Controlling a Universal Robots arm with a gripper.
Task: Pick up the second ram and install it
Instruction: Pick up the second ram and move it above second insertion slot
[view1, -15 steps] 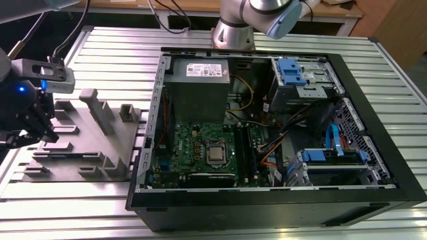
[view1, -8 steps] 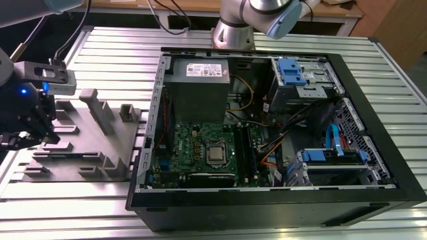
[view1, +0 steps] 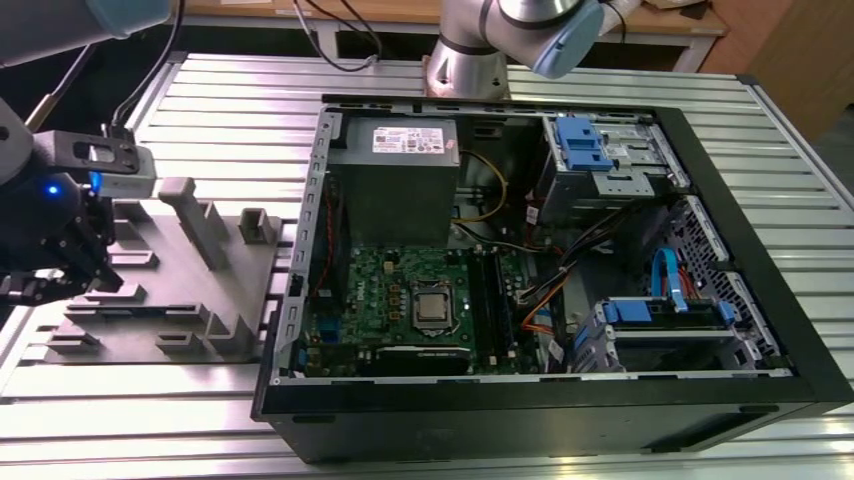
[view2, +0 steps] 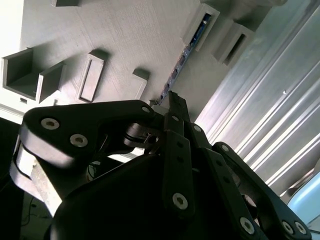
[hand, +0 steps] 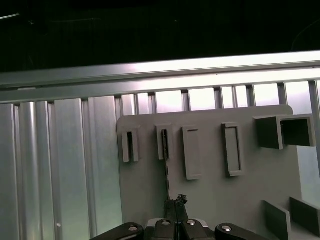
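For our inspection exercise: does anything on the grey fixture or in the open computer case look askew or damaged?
Nothing stands out. The second ram stands on edge in the grey fixture, with the gripper at one end of it.

PC case (view1: 561, 400) is lying open on the slatted table (view1: 240, 90), on the exterior view's right. Inside it, power box (view1: 394, 190) is sitting at the far side, w/ motherboard (view1: 400, 300) just in front and drive cage (view1: 607, 150) to the right. Holder tray (view1: 147, 312) is lying beside the case, on the left. Gripper (view1: 67, 285) is hanging over the tray's left part. In the second wrist view ram stick (view2: 177, 70) is standing on edge in a tray slot, near end betw. the gripper tips.
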